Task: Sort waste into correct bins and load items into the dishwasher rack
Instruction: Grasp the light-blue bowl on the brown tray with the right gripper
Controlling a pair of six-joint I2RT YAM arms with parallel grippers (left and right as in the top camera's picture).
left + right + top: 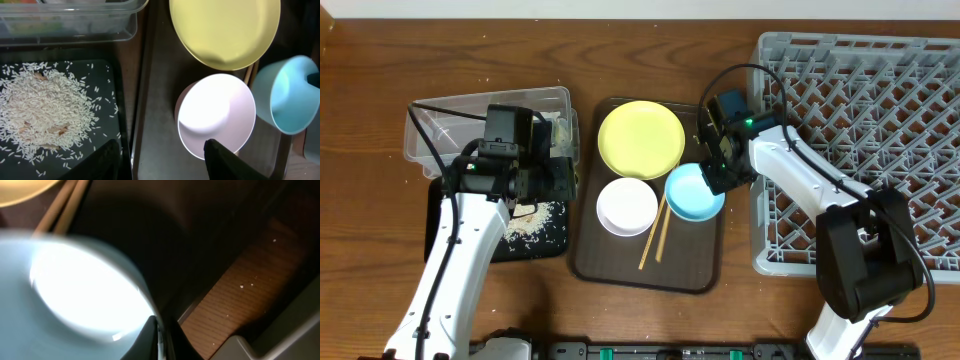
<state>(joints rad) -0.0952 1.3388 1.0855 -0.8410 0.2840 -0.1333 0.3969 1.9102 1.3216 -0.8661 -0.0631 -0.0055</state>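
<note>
right gripper [161,332] pinching light blue bowl [75,290] rim | left gripper [161,152] spread, empty

Inspection count for your station: you have one yellow plate [640,138]; two bowls, namely one white bowl [626,205] and one light blue bowl [692,192]; two wooden chopsticks [653,235]; one brown serving tray [620,257]; one clear plastic tub [450,135]; one black tray [546,246]; one heap of rice grains [532,222]; one grey dishwasher rack [880,90]
</note>
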